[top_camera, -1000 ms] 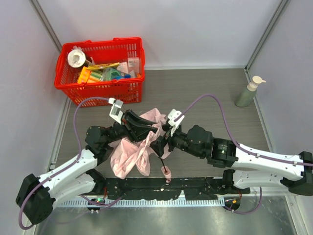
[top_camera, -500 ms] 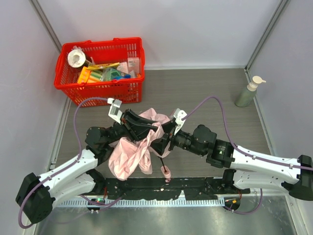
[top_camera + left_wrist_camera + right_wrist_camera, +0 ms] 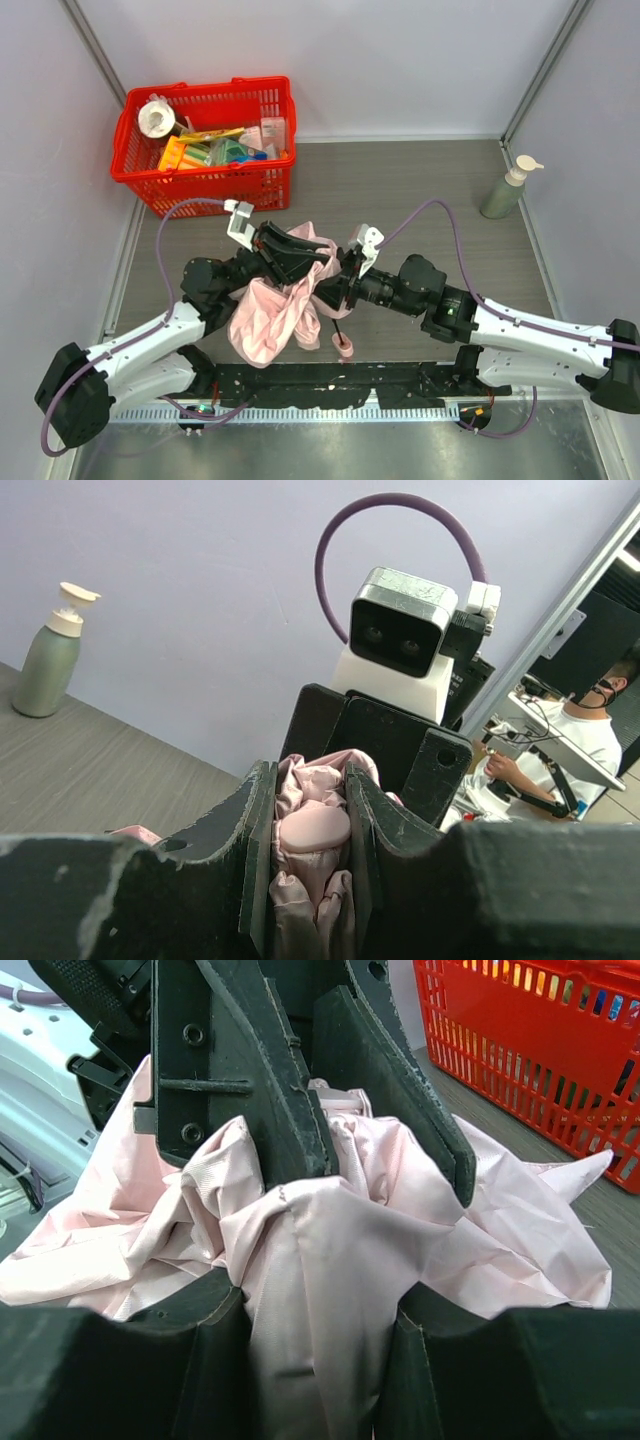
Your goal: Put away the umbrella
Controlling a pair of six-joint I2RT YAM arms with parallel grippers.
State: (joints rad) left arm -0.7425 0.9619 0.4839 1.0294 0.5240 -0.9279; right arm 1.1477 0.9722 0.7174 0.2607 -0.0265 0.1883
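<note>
The umbrella [image 3: 268,312] is a crumpled pale pink bundle held up between the two arms, near the table's front. Its thin black shaft [image 3: 333,330] slants down to the small pink handle [image 3: 343,349]. My left gripper [image 3: 300,262] is shut on the umbrella's top: the left wrist view shows a round pink cap and folds [image 3: 313,830] pinched in the left gripper [image 3: 312,810]. My right gripper [image 3: 326,290] meets it from the right. In the right wrist view a fold of pink fabric [image 3: 330,1260] fills my right gripper [image 3: 318,1330], touching both jaws.
A red plastic basket [image 3: 215,190] with several packets and a tape roll stands at the back left; it also shows in the right wrist view [image 3: 540,1050]. A grey-green pump bottle [image 3: 508,188] stands at the right by the wall. A black rail runs along the near edge.
My right gripper has closed from wide open onto a fold of the pink fabric. The bundle has shifted slightly; the left gripper keeps its hold.
</note>
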